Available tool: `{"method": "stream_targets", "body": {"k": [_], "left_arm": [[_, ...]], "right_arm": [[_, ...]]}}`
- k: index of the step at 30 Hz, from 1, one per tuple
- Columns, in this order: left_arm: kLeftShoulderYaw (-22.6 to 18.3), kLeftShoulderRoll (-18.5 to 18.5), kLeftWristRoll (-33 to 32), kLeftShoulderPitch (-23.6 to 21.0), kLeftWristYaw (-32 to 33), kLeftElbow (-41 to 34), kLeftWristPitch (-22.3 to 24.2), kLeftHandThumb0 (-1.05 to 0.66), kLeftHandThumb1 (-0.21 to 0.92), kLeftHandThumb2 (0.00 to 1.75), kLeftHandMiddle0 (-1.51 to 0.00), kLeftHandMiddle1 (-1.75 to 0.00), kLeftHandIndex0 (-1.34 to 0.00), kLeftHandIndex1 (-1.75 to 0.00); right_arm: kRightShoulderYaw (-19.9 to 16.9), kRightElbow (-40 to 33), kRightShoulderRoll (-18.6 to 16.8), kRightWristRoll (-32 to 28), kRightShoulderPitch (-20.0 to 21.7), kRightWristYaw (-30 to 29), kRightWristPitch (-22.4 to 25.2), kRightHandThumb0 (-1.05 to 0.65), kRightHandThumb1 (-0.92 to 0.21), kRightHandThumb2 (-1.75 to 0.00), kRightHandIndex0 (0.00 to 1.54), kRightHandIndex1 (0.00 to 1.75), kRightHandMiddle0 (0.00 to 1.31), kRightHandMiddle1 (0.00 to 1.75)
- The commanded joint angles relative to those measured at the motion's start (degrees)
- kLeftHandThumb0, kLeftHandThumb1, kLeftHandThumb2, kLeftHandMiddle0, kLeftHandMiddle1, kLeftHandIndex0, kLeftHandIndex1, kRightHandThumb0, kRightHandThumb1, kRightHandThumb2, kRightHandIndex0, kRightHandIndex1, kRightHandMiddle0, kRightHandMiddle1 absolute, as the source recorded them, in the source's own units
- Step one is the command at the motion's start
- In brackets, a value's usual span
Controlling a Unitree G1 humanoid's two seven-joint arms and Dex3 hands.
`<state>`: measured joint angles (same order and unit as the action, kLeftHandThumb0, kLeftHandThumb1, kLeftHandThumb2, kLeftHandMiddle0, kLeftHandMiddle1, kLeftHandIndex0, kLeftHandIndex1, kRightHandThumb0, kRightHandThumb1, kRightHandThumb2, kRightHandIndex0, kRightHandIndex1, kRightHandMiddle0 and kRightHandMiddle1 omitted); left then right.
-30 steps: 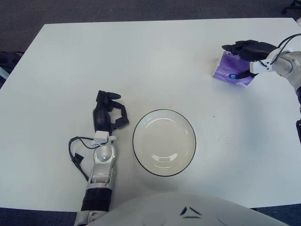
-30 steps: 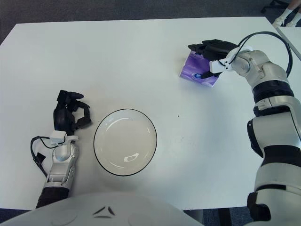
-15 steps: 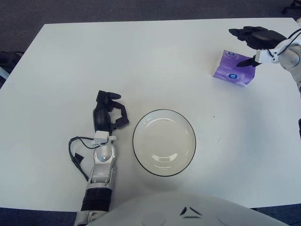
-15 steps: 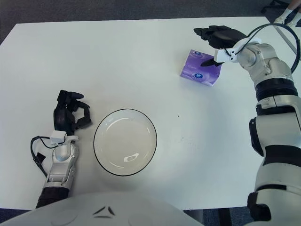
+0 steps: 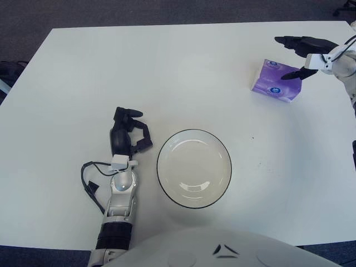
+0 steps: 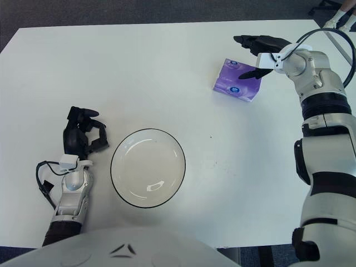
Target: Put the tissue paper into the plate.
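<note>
On the white table (image 5: pixel 183 72), the left hand (image 5: pixel 127 133) shows with fingers curled on nothing just left of the plate (image 5: pixel 194 168), while far right the purple tissue paper pack (image 5: pixel 277 82) lies (ungrasped) under the right hand's (image 6: pixel 257 51) spread fingers.

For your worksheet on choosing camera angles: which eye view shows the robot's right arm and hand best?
The right eye view: it shows the right hand open above the purple tissue pack and the whole arm down to the frame's bottom. The left eye view shows the hand and wrist only; the frame's edge cuts off the arm.
</note>
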<state>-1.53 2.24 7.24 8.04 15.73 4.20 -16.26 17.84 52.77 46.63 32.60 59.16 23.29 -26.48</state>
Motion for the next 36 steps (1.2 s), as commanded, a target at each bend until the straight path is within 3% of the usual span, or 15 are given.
{"method": "stream_targets", "body": {"k": [1,7,18,36], "left_arm": [[0.4,0.2,0.7,4.9,-0.5,6.1,1.5,-0.01,0.28,1.38,-0.67,-1.72,-0.39,-1.75],[0.1,0.4,0.6,5.2,-0.2,5.9,1.6,-0.01,0.28,1.37,-0.69,-1.69,-0.39,-1.75],[-0.3,0.2,0.4,5.0,-0.3,6.1,1.7,-0.01,0.28,1.35,-0.69,-1.66,-0.39,-1.75],[-0.5,0.2,0.2,4.2,-0.4,6.9,1.8,-0.01,0.3,1.33,-0.67,-1.66,-0.38,-1.75]], "right_arm": [[0.4,-0.7,-1.1,-0.7,-1.4,2.3,1.3,-0.93,-0.6,-0.47,0.0,0.0,0.0,0.0],[0.9,2.4,-3.6,-1.6,-0.6,7.0,2.8,-0.92,-0.59,-0.52,0.0,0.0,0.0,0.0],[1.2,4.4,-5.1,-2.1,-1.1,8.9,1.4,-0.94,-0.57,-0.53,0.0,0.0,0.0,0.0],[3.1,4.0,-7.0,-2.0,-2.0,11.8,3.3,-0.98,-0.57,-0.53,0.0,0.0,0.0,0.0]]}}
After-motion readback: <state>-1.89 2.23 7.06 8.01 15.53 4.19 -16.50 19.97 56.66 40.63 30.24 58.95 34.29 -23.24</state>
